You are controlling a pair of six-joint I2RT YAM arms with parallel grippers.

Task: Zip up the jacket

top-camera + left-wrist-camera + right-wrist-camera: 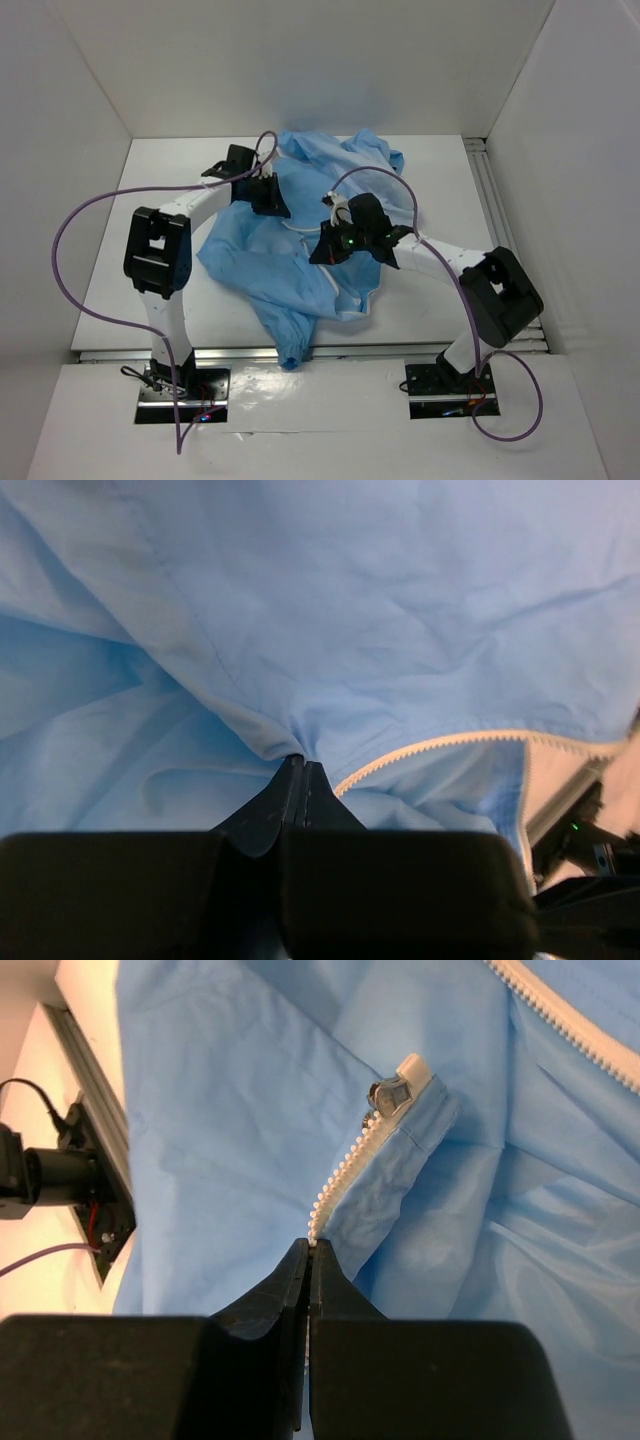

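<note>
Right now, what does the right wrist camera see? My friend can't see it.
The jaws pinch the white zipper edge of a blue jacket. A metal slider sits at the edge's far end; another zipper strip crosses the top right.

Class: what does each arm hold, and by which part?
Light sky-blue thin-fabric jacket: left fingers pinch a fabric fold; right fingers pinch its white zipper edging.

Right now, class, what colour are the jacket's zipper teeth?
The zipper teeth are white, clearest in the right wrist view.

jacket (262,262) partly hidden beneath right arm (445,258), zipper tape (572,1024) cropped
</note>
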